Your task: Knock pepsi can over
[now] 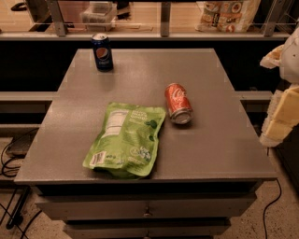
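Observation:
The pepsi can (pixel 102 52) stands upright near the far left corner of the grey table (pixel 140 84). It is dark navy blue with a round red-white-blue logo and a silver top. My gripper (pixel 281 112) is at the right edge of the view, beyond the table's right side and far from the can. It shows as white and pale yellow parts, partly cut off by the frame.
A red Coca-Cola can (pixel 178 103) lies on its side right of the table's middle. A green snack bag (pixel 125 138) lies flat near the front. A shelf with packages (pixel 227 14) runs behind the table. Cables (pixel 9 158) lie on the floor at left.

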`<state>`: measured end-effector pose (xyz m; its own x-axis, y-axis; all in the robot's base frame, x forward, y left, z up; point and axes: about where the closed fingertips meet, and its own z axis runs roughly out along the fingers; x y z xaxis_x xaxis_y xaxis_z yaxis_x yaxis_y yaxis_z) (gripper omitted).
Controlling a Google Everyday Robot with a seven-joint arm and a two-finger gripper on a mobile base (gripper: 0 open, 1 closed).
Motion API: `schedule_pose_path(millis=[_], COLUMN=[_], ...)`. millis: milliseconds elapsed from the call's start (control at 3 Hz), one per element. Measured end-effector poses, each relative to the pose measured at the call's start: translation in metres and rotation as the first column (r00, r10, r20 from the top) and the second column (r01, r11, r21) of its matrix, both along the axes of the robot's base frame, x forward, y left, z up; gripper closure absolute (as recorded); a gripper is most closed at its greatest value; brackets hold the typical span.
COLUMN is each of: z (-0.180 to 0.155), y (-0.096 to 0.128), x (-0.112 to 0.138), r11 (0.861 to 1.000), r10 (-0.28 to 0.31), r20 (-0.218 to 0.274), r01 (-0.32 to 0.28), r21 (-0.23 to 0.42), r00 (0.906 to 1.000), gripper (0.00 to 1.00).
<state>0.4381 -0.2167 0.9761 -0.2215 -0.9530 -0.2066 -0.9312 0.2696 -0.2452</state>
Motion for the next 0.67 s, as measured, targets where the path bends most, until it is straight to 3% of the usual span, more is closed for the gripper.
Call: schedule_pose_path(millis=[667], z=[0.0007], y=[0.0018], x=[0.0015], r11=[1.000], r10=[0.009], r20=[0.015], r01=[-0.008], r21=[-0.029], r00=[0.9999], gripper=[0.00])
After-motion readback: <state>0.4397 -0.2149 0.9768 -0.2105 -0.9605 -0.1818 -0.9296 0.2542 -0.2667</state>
